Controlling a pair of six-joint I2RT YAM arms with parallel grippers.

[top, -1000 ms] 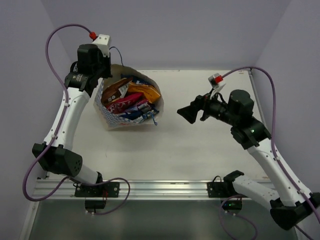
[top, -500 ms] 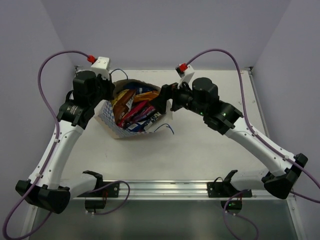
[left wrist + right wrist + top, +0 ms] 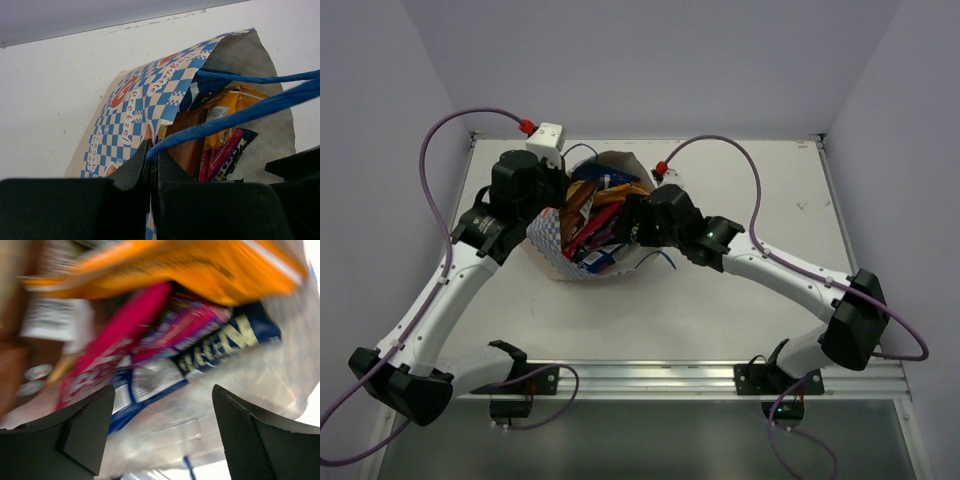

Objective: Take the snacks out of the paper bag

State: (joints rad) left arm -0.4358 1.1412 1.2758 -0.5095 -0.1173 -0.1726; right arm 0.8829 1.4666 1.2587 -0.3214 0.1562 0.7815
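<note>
White counter [image 3: 700, 320] carries the paper bag [image 3: 135, 105], its string handle [image 3: 240, 116] pinched in the closed left gripper [image 3: 151, 170]; right gripper [image 3: 162, 388] gapes empty at the light, slippery, crushable snacks [image 3: 175, 265] inside, judged best nipped by a crimped edge

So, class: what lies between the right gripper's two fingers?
Right wrist view: the open right gripper frames the pale inner wall of the paper bag and a dark blue packet.
</note>
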